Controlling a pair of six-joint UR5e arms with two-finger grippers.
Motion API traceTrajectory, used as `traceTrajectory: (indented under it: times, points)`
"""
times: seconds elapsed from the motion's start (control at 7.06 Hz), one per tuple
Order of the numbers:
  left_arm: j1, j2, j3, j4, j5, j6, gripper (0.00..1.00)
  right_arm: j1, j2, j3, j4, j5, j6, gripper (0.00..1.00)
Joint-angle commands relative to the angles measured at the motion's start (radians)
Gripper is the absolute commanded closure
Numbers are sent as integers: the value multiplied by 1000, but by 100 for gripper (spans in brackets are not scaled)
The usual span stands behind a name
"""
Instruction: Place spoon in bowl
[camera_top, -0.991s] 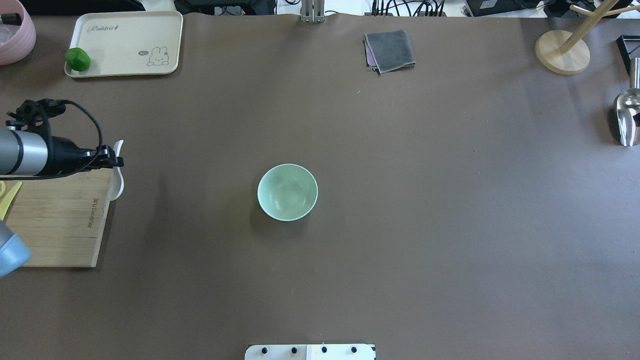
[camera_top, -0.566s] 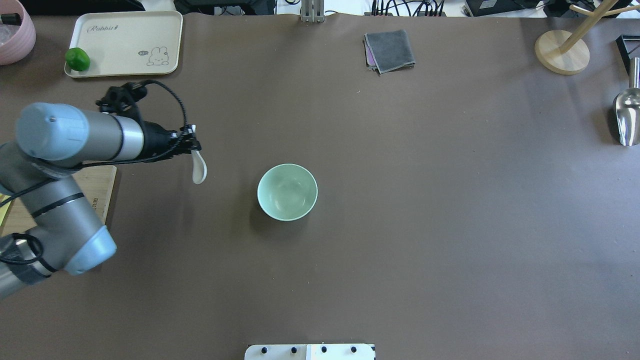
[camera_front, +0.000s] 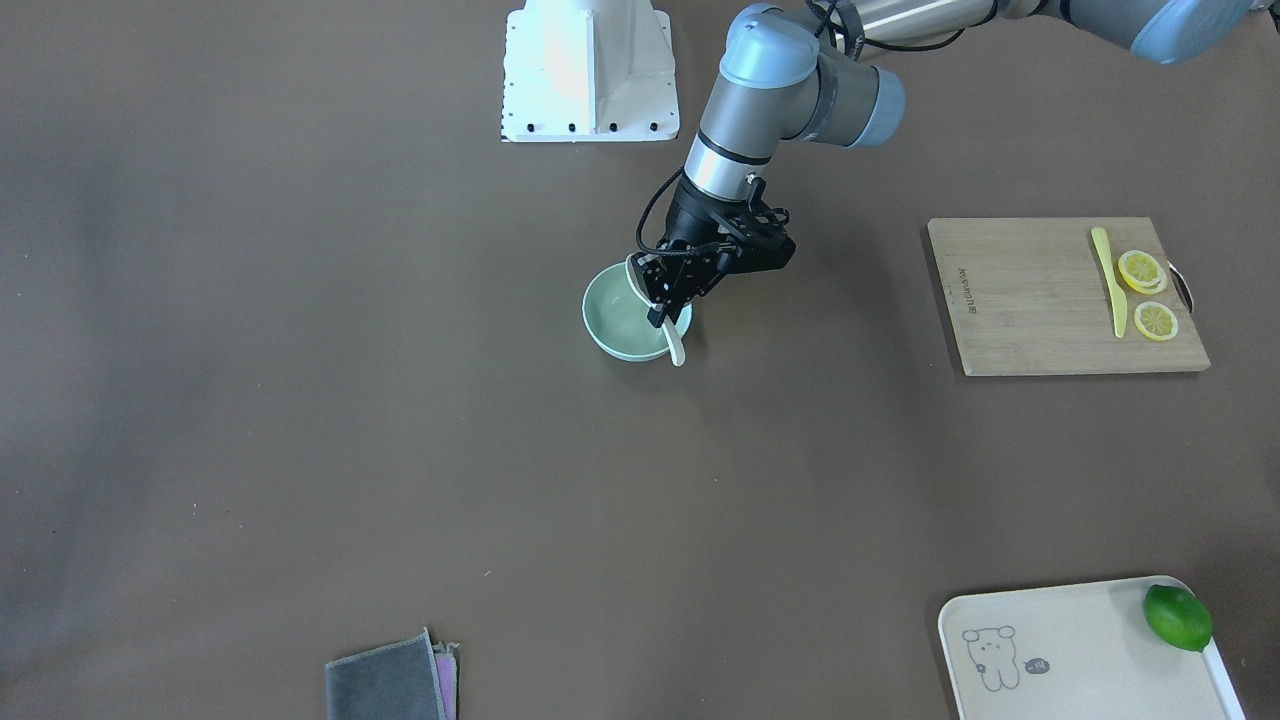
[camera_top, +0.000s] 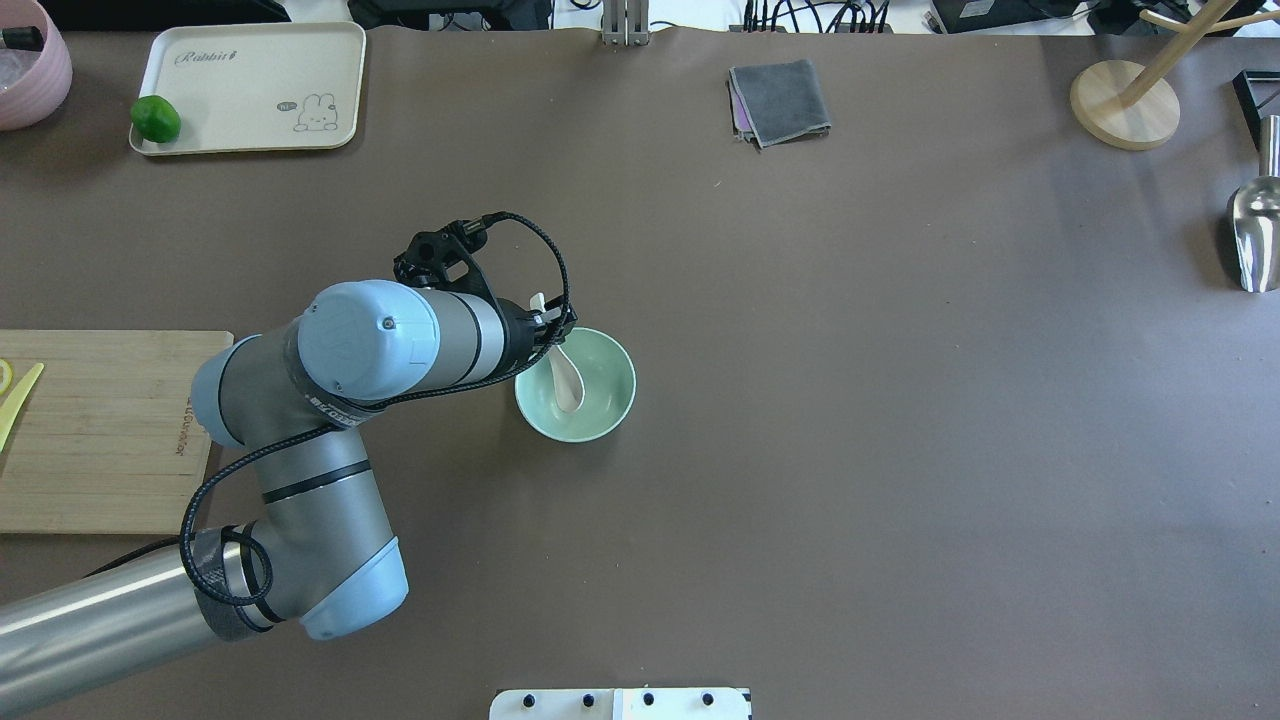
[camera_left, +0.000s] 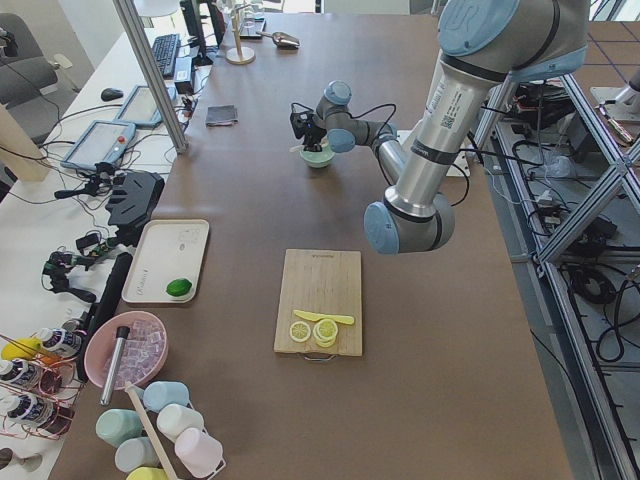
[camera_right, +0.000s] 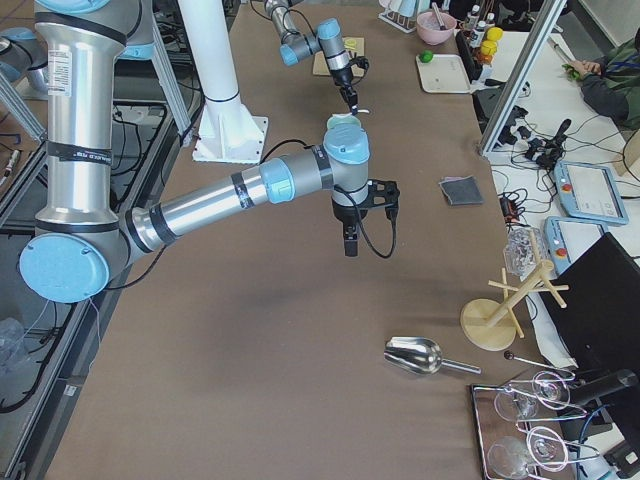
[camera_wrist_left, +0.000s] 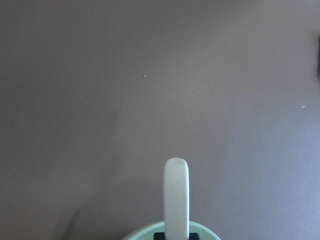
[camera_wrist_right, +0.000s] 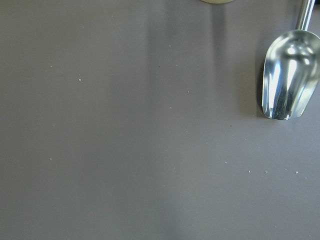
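1. Spoon (camera_top: 566, 378) has just been carried across. A second ago it hung from the left gripper (camera_top: 548, 335) beside the cutting board (camera_top: 110, 430). Now its scoop hangs just below the fingers, over the hollow of the bowl (camera_top: 612, 400).
2. The bowl has not shifted and now sits directly beneath the gripper, with its near rim under the wrist.
3. The left gripper is clenched on the spoon's handle, whose blunt end pokes out past the fingers in the wrist view.
4. I cannot tell whether the scoop already touches the bowl's floor.
5. The carry looks finished, and what likely remains is a short descent and letting go.
6. The right gripper (camera_right: 349, 243) hangs well away, and I cannot tell how its jaws stand.
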Motion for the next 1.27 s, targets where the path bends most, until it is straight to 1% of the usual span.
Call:
traceTrajectory:
  times: [0.0, 0.14, 0.28, 0.42, 0.57, 0.71, 0.85, 0.99, 1.13]
  points:
    - [17, -3, -1, 3, 31, 25, 2, 0, -6, 1, 0, 0, 0, 0]
    - [14, 2, -15, 7, 31, 29, 2, 0, -6, -1, 0, 0, 0, 0]
    - [2, 24, -61, 48, 25, 149, 2, 0, -13, 1, 0, 0, 0, 0]
    - [-38, 61, -158, 178, -20, 282, 2, 0, -28, -1, 0, 0, 0, 0]
    - [-128, 89, -237, 331, -142, 380, 2, 0, -45, -21, -2, -1, 0, 0]
    - [-237, 123, -327, 497, -257, 558, 2, 0, -68, -65, 0, -2, -2, 0]
    - [-349, 164, -398, 635, -336, 751, 2, 2, -70, -106, 0, -2, -24, 0]
    - [-473, 214, -432, 727, -399, 980, 2, 32, -72, -145, 0, -2, -79, 0]
    - [-608, 279, -434, 763, -482, 1239, 2, 98, -75, -200, -2, 11, -235, 0]
